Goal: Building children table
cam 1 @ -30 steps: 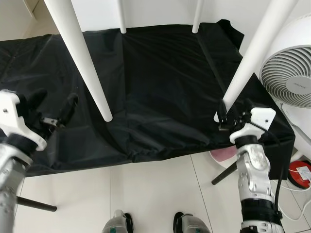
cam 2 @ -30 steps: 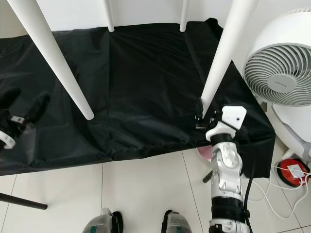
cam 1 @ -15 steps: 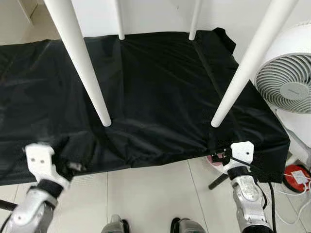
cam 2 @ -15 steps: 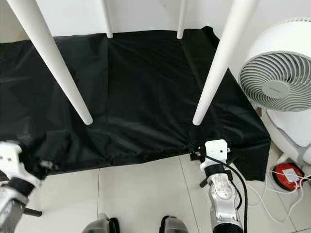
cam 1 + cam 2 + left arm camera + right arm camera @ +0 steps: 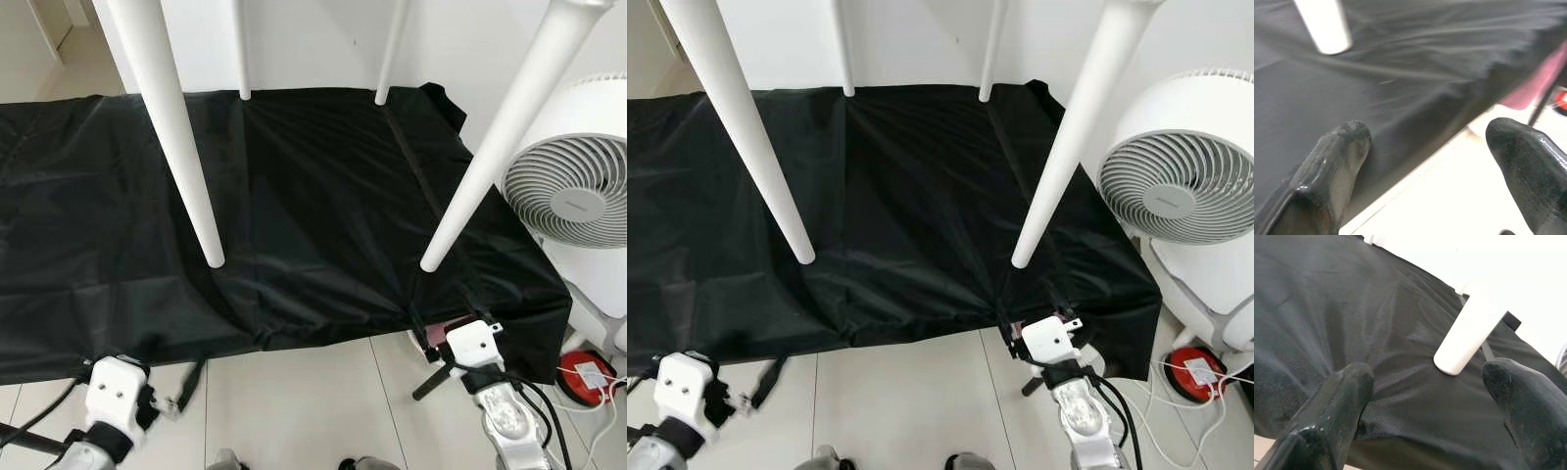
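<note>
**Two open grippers at the near edge of the black cloth, white table legs standing beyond**

Closest of all is the pale tiled floor [image 5: 294, 401]. Low down on the robot's left, the left gripper [image 5: 186, 387] hangs over the floor, just at the near edge of the black cloth [image 5: 313, 196]. In the left wrist view its two black fingers [image 5: 1332, 166] are spread wide apart and hold nothing. Past them you can see the cloth and the round tip of the near left table leg [image 5: 1327, 29], well apart from the fingers.

Low down on the robot's right, the right gripper [image 5: 1014, 328] sits at the near edge of the cloth too. In the right wrist view its fingers [image 5: 1337, 406] are also spread wide with nothing between them. The tip of the near right table leg [image 5: 1464, 345] rests on the cloth a little way beyond the fingers, not touching them.

Farther out, the cloth covers a wide flat top. The near left table leg [image 5: 181, 147] and near right table leg [image 5: 490, 147] come down onto it, leaning a bit. At the far edge of the cloth stand two thinner far table legs [image 5: 242, 49], next to the white wall [image 5: 313, 39].

Off to the robot's right is a white fan [image 5: 578, 191]. Below it a red thing [image 5: 586, 372] with white wires lies on the floor.
</note>
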Motion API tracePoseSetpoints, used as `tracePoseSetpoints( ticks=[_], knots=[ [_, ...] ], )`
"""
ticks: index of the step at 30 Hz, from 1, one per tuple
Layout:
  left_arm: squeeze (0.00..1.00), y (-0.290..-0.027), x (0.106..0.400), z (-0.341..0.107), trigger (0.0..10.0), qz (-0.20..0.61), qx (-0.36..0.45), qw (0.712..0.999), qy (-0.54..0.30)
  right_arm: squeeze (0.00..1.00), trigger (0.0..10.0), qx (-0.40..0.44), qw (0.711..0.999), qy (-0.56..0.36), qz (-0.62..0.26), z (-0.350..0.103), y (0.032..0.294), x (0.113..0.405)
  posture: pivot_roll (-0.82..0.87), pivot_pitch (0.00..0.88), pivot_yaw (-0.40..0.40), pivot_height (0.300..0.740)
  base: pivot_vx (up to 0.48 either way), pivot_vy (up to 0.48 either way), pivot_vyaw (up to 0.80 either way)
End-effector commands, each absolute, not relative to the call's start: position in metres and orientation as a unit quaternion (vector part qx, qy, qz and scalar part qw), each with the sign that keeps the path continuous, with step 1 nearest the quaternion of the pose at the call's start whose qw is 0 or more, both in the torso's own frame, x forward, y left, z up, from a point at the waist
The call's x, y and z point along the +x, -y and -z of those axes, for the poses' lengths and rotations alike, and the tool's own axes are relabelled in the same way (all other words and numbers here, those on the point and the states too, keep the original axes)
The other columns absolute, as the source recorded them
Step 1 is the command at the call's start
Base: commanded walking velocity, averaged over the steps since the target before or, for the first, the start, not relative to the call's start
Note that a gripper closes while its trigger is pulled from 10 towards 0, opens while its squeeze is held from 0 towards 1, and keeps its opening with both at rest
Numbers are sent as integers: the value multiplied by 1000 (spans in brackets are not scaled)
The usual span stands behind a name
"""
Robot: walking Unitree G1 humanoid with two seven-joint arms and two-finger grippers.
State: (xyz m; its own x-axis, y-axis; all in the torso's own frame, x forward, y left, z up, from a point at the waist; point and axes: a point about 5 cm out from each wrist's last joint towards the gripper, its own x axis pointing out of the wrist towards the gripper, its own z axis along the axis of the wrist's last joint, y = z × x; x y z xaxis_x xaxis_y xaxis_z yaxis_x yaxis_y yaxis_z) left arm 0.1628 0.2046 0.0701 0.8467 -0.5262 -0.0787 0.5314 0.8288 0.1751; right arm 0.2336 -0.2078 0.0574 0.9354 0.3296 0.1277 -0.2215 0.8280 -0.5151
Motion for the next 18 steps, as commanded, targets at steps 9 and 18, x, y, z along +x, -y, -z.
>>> tracePoseSetpoints(
  ticks=[9, 18],
  knots=[
    [0, -203, 143, -39, 10000, 353, 168, 919, -49, 0, 10000, -321, 914, 5, -248, -10, 212, 200, -32, 104, 28, 740, 0, 0, 0],
    [0, -210, 137, -27, 10000, 367, 177, 910, -73, 0, 10000, -235, 948, 63, -205, -29, 202, 206, -63, 108, 86, 740, 0, 0, 0]
  ],
)
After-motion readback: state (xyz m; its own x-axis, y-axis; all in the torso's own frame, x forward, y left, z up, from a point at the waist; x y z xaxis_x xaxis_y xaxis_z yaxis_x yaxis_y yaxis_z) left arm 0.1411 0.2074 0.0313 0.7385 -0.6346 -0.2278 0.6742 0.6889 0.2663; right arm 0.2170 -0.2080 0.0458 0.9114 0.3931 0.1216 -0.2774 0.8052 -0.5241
